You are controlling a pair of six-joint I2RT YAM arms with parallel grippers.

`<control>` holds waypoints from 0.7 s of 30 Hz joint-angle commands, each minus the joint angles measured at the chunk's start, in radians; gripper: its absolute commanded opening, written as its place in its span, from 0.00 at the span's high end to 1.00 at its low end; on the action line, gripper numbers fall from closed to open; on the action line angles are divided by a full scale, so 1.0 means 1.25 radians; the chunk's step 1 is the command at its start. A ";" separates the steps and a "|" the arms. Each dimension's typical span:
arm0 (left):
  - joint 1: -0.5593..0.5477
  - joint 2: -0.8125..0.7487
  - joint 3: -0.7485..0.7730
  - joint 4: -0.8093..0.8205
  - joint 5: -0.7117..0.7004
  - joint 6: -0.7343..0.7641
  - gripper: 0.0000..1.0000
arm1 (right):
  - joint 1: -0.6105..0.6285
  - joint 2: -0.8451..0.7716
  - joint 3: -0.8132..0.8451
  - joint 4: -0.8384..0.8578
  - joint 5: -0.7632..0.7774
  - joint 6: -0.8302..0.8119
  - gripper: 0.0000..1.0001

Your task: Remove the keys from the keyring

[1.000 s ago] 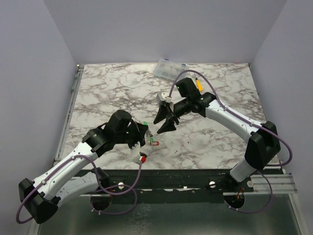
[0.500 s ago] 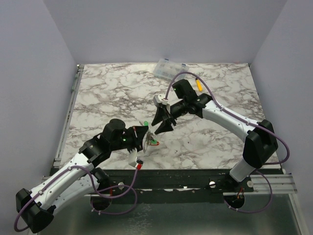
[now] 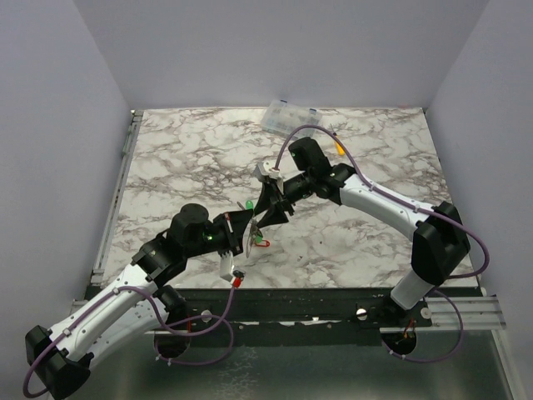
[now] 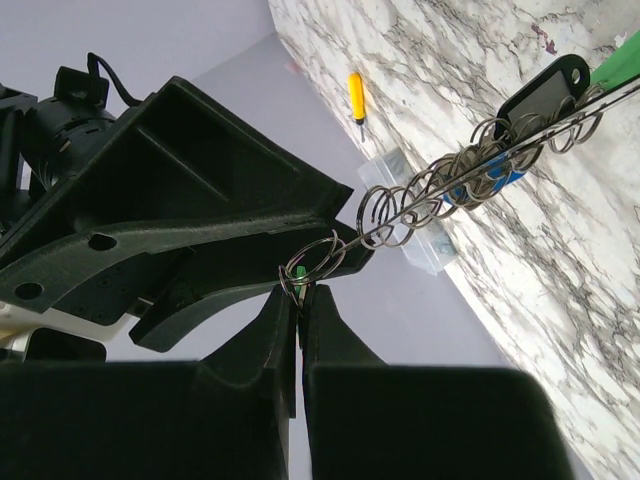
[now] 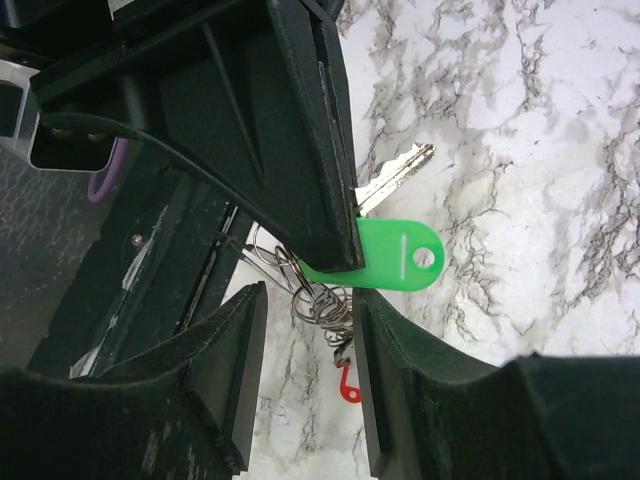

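My left gripper (image 3: 248, 236) is shut on the green key tag (image 5: 392, 256) and holds the bunch above the table. In the left wrist view its tips (image 4: 298, 300) pinch a green sliver and a small ring. The keyring (image 4: 480, 165) shows edge-on as a thin wire threaded with several small rings. Black (image 4: 545, 90) and blue (image 4: 500, 185) tags hang on it. A silver key (image 5: 395, 175) and a red tag (image 5: 347, 385) hang there too. My right gripper (image 3: 271, 212) is open, its fingers (image 5: 245, 370) on either side of the ring cluster (image 5: 322, 298).
A clear plastic compartment box (image 3: 287, 117) lies at the table's back edge, also in the left wrist view (image 4: 410, 230). A yellow-handled tool (image 3: 339, 146) lies right of it by the right arm. The marble table (image 3: 183, 167) ends close below the left gripper.
My right gripper has moved left and down towards the left gripper and now straddles the rings. The left gripper has turned slightly in place with the bunch still held.
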 commanded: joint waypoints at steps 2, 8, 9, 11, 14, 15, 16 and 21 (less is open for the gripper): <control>0.000 -0.003 -0.001 0.030 -0.011 0.016 1.00 | 0.014 0.011 0.011 0.011 -0.020 0.020 0.55; 0.000 0.006 -0.006 0.027 -0.030 -0.003 1.00 | 0.016 -0.001 0.020 -0.020 -0.031 0.020 0.65; 0.000 0.009 -0.007 0.026 -0.031 -0.002 1.00 | 0.016 -0.001 0.022 -0.022 -0.030 0.021 0.67; 0.000 0.015 -0.008 0.025 -0.031 -0.002 1.00 | 0.016 -0.001 0.026 -0.023 -0.026 0.025 0.69; 0.000 0.019 -0.005 0.021 -0.033 -0.004 1.00 | 0.016 -0.001 0.027 -0.020 -0.020 0.034 0.73; 0.000 0.020 -0.005 0.021 -0.035 -0.006 1.00 | 0.016 0.000 0.026 -0.022 -0.019 0.033 0.75; 0.000 0.020 -0.004 0.019 -0.036 -0.009 1.00 | 0.016 -0.002 0.026 -0.024 -0.017 0.033 0.80; 0.000 0.021 -0.003 0.008 -0.058 -0.044 1.00 | 0.015 -0.006 0.024 -0.008 0.000 0.066 1.00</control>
